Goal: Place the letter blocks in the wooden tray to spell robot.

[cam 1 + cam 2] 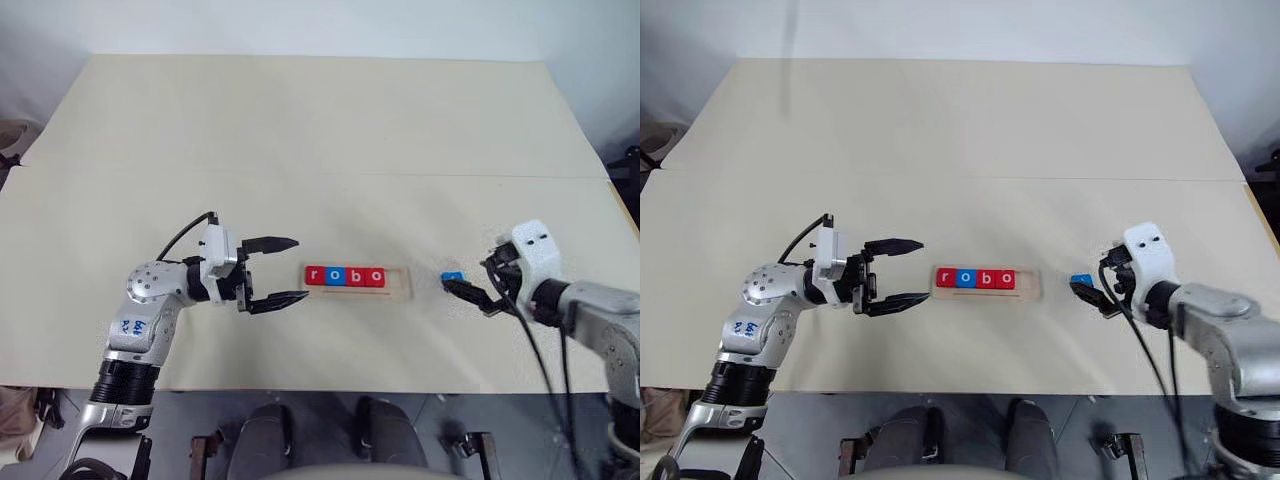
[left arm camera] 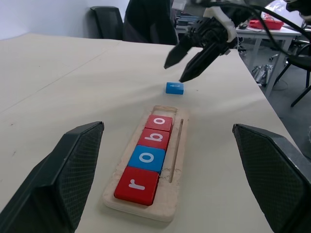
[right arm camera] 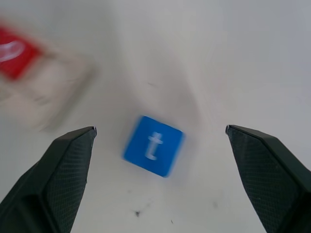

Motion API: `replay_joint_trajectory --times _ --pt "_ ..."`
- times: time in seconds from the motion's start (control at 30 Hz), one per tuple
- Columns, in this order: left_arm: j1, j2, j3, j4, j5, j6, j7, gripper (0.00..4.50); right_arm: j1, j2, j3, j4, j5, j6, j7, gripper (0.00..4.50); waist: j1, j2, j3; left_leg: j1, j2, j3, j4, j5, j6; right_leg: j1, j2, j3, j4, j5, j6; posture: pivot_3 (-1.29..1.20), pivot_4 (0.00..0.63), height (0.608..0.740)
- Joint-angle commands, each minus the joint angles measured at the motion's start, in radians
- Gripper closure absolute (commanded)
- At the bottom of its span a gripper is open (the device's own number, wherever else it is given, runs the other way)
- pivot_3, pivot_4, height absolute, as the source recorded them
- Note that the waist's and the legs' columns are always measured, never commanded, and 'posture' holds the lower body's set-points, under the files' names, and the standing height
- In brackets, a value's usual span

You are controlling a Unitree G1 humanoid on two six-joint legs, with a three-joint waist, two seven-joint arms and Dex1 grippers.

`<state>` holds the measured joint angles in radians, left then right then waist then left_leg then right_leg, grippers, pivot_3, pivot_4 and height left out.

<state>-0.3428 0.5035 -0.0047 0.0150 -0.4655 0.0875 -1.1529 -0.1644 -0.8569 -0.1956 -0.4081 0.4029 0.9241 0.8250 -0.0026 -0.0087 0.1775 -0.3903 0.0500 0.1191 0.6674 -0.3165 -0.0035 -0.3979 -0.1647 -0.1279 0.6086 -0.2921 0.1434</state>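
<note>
While four letter blocks already sit in the wooden tray (image 1: 397, 291) and read r (image 2: 138, 183), o (image 2: 147, 158), b (image 2: 154, 138), o (image 2: 160, 122), the end of the tray nearest the right arm has one free place. The fifth block, the blue t block (image 3: 153, 145), lies flat on the cream table (image 1: 300, 140), a little apart from that free end of the tray. The right gripper (image 1: 466, 291) hangs just above and beside it with its two black fingers spread wide and nothing between them; from the head camera the fingers cover part of the block, so I cannot tell if a fingertip touches it. The left gripper (image 1: 284, 271) stands level at the other end of the tray, pointing toward the r, also wide open and holding nothing. In the right wrist view the tray is blurred and cut off at the edge.
</note>
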Motion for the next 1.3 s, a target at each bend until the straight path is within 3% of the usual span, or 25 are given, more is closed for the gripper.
replay_joint_trajectory --times 0.03,0.17,0.3,0.47,0.53,0.6,0.8,1.1,1.3 --pt "0.013 0.008 0.016 -0.044 -0.011 -0.008 0.001 0.0 -0.009 -0.104 0.075 0.199 -0.07 -0.417 0.287 0.02 -0.001 0.0 0.0 0.0 0.0 0.001 0.0 0.0 0.0 0.0 0.0 0.0 0.0 0.0 0.0 0.0 0.15 0.74" --pt "0.029 0.016 0.012 -0.066 -0.014 -0.003 -0.008 0.0 -0.125 -0.149 0.177 0.461 -0.145 -0.705 0.479 0.02 -0.002 0.0 0.0 0.001 0.0 0.001 0.001 0.0 0.0 0.001 0.0 0.001 0.0 0.001 0.001 0.0 0.15 0.74" --pt "0.045 0.025 0.004 -0.095 -0.018 0.003 -0.02 0.0 -0.277 -0.123 0.254 0.697 -0.213 -0.872 0.569 0.02 -0.003 0.0 0.0 0.002 0.0 0.001 0.002 0.0 -0.001 0.002 0.0 0.001 0.0 0.0 0.001 0.0 0.15 0.74" --pt "0.06 0.029 0.006 -0.122 -0.019 0.011 -0.012 0.0 -0.384 -0.087 0.324 0.882 -0.273 -0.988 0.64 0.02 0.001 0.0 0.001 0.001 0.001 0.001 0.007 0.0 0.0 0.003 0.0 0.0 0.001 0.001 0.001 0.0 0.15 0.74" --pt "0.065 0.029 0.009 -0.13 -0.019 0.014 -0.007 0.0 -0.401 -0.08 0.341 0.906 -0.282 -0.993 0.669 0.4 0.001 0.0 0.001 0.001 0.001 0.001 0.008 0.0 0.0 0.003 0.0 0.0 0.001 0.001 0.001 0.0 0.15 0.74" --pt "0.066 0.031 0.012 -0.135 -0.019 0.016 -0.003 0.0 -0.41 -0.08 0.355 0.925 -0.291 -0.995 0.683 0.89 0.0 0.0 0.001 0.001 0.001 0.0 0.008 0.0 0.0 0.003 0.0 0.0 0.001 0.001 0.001 0.0 0.15 0.74" --pt "0.067 0.036 0.02 -0.14 -0.02 0.021 0.005 0.0 -0.439 -0.062 0.35 0.955 -0.294 -1.005 0.686 2.95 0.0 0.0 0.001 0.001 0.001 0.0 0.009 0.0 0.0 0.004 0.0 0.0 0.002 0.001 0.001 0.0 0.15 0.74" --pt "0.049 0.03 0.019 -0.137 -0.019 0.03 0.02 0.0 -0.506 -0.017 0.368 0.692 -0.23 -0.707 0.699 3.04 -0.002 0.001 0.001 0.001 0.001 0.0 0.009 0.0 -0.001 0.003 0.0 0.0 0.003 0.001 0.001 0.0 0.15 0.74" --pt "0.061 0.028 0.018 -0.158 -0.02 0.04 0.037 0.0 -0.551 0.041 0.42 0.632 -0.258 -0.646 0.662 3.04 0.004 0.001 0.001 -0.001 0.001 -0.001 0.012 -0.001 0.0 0.003 0.0 -0.001 0.003 0.001 0.001 0.0 0.15 0.74"
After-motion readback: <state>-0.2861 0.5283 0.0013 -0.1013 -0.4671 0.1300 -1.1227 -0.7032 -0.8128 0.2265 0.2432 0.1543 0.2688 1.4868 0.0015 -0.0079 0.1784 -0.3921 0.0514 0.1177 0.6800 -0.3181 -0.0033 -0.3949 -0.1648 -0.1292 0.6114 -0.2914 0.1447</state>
